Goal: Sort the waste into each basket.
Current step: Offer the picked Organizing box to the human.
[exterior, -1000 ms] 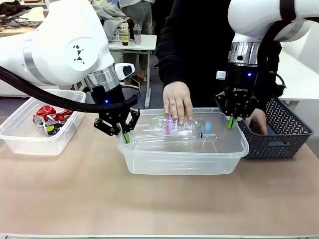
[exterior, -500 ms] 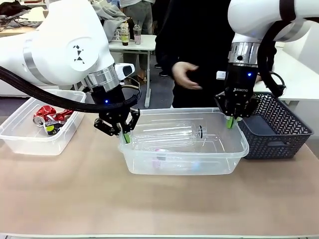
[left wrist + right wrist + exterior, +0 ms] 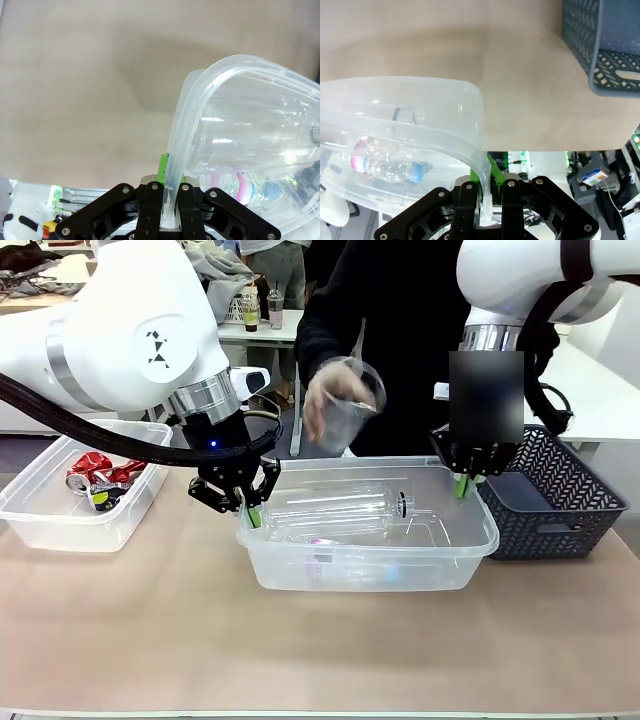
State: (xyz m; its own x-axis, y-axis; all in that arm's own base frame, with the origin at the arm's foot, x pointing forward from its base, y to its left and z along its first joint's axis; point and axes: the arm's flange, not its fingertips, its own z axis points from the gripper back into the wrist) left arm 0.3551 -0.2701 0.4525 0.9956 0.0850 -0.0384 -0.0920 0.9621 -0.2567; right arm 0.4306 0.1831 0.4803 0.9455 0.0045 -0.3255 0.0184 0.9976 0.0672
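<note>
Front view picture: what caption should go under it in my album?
Two robot grippers pinch the rim of a clear plastic tub holding bottles while a person's hand brings a clear plastic cup.

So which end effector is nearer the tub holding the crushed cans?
The left. The left end effector is shut on the middle tub at its corner nearest the can tub. The right end effector grips that middle tub's opposite far corner, beside the dark basket.
</note>
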